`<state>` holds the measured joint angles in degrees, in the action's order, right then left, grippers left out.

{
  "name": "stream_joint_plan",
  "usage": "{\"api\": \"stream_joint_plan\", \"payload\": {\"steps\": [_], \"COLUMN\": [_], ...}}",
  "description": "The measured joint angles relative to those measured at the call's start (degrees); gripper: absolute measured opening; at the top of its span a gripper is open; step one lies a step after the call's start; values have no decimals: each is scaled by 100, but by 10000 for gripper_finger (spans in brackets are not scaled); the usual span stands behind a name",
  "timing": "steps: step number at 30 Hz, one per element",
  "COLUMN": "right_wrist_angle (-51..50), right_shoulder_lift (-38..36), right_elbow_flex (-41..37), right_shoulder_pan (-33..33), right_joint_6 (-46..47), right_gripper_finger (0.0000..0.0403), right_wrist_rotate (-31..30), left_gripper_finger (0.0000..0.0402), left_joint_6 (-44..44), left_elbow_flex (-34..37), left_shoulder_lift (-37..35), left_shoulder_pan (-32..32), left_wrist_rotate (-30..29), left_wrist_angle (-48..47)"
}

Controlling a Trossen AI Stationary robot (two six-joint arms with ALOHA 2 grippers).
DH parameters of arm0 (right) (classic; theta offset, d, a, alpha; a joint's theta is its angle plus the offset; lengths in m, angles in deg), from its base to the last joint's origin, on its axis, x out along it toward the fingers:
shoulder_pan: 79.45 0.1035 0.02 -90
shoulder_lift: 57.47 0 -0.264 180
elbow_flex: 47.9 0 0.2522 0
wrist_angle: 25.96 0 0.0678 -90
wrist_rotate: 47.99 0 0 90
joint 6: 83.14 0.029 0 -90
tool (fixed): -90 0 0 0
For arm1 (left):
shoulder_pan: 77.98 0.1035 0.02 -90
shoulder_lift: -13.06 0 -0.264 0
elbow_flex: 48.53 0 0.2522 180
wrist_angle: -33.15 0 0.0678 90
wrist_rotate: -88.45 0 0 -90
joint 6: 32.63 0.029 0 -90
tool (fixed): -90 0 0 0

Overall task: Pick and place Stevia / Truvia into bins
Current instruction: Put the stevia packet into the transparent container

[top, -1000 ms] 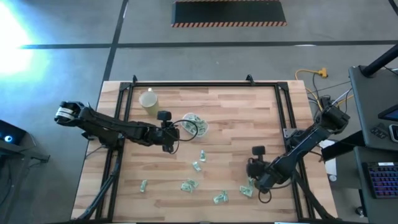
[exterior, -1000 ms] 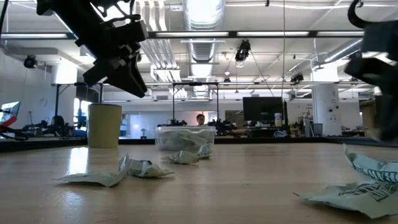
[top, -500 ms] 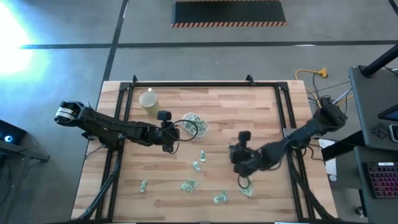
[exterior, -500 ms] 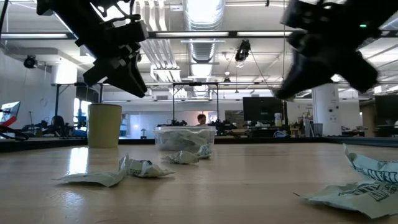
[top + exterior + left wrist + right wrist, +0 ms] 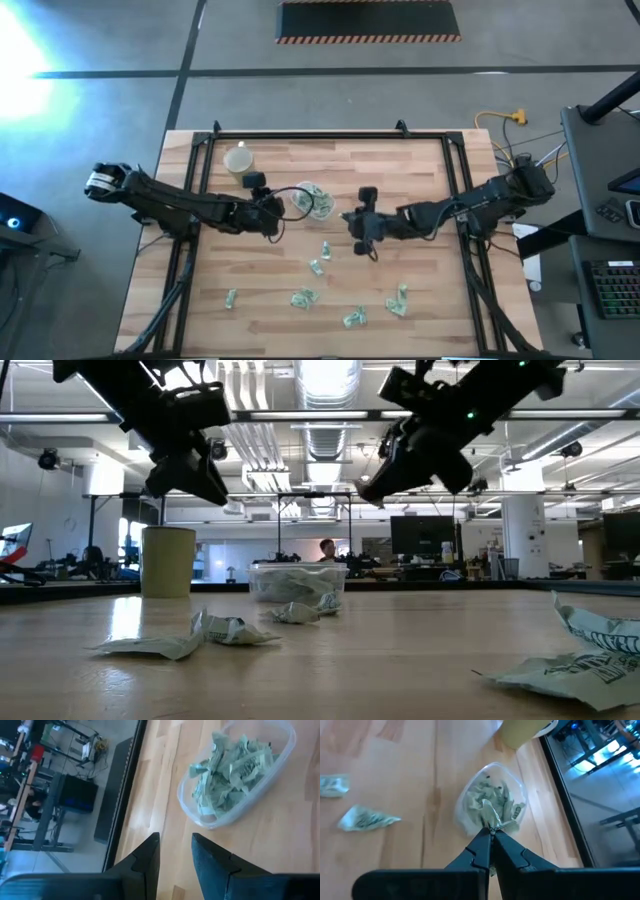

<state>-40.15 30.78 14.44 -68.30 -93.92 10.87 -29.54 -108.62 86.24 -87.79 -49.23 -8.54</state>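
The right gripper [image 5: 491,832] has its fingers [image 5: 479,851] pinched together on one sachet [image 5: 491,816], held in the air just beside the clear tub [image 5: 312,200], on the side toward the surface's right edge. The left gripper [image 5: 175,851], fingers [image 5: 147,857] slightly apart and empty, hovers at the tub's other side. The tub, near the surface's far edge, holds crumpled sachets [image 5: 230,775]; loose sachets [image 5: 316,266] lie nearer the front edge. A yellow cup [image 5: 239,162] stands toward the far left corner.

Overhead looks straight down; low camera skims the tabletop (both wrists share the tub [image 5: 235,775]).
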Motion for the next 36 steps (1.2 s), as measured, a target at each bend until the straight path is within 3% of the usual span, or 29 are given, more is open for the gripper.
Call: {"api": "stream_joint_plan", "payload": {"steps": [17, 26, 36], "right_wrist_angle": [1366, 1884, 1878], "right_shoulder_lift": [146, 1038, 1426], "right_elbow_flex": [-90, 64, 365], "right_shoulder_pan": [-1489, -1889, -2015], "right_joint_6": [-341, -685, -618], "right_gripper_finger": [9, 9, 9], "right_wrist_rotate": [1936, 2221, 2474], "left_gripper_finger": [96, 96, 96], "left_joint_6": [-577, -591, -850], "left_elbow_flex": [92, 97, 99], "left_shoulder_lift": [-314, -312, -310], "left_shoulder_pan": [-133, -165, -227], "left_wrist_rotate": [53, 87, 261], "left_wrist_angle": [-309, -299, -305]}}
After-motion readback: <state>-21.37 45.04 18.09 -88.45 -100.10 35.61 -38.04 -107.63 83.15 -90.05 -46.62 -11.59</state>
